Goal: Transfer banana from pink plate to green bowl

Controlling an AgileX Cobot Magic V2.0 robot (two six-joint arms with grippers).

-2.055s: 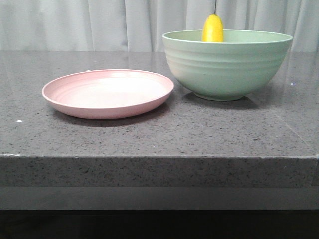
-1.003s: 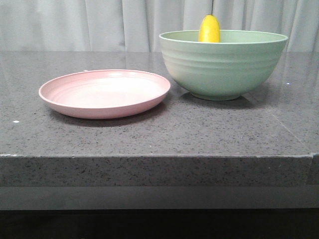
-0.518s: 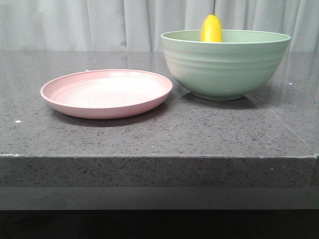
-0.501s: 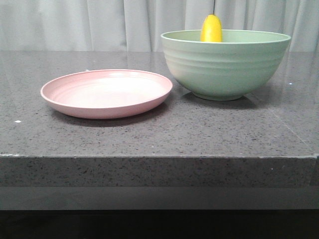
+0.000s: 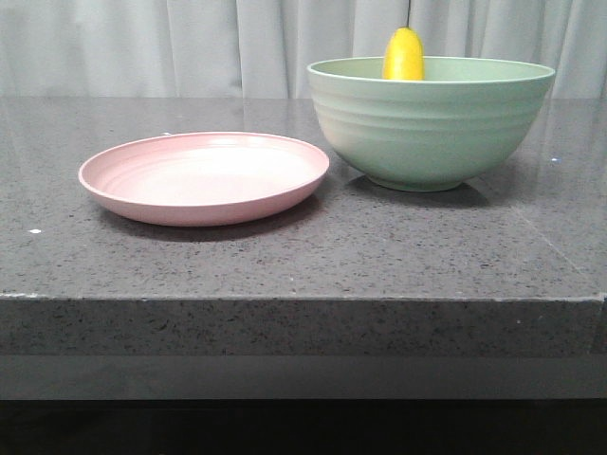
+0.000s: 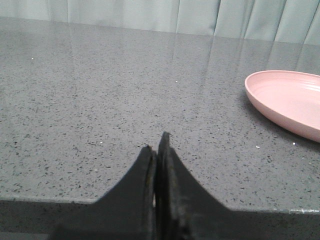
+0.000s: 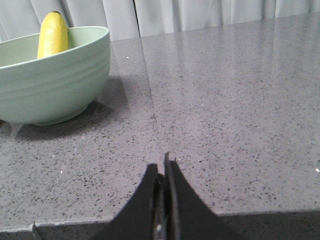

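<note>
Two dishes on grey speckled counter: pink plate and green bowl, rims nearly touching. Taking the bowl as ref: plate just beside it on its left in front view, nothing on it. Banana standing inside bowl, leaning on far wall, yellow tip poking above rim; lower part hidden by bowl wall. Seen also in right wrist view, banana upright in bowl. Left gripper low over counter edge, well apart from bowl, plate nearer; fingers pressed together, holding nothing. Right gripper on bowl's other side, apart from it; fingers closed tight, w/ nothing between.
</note>
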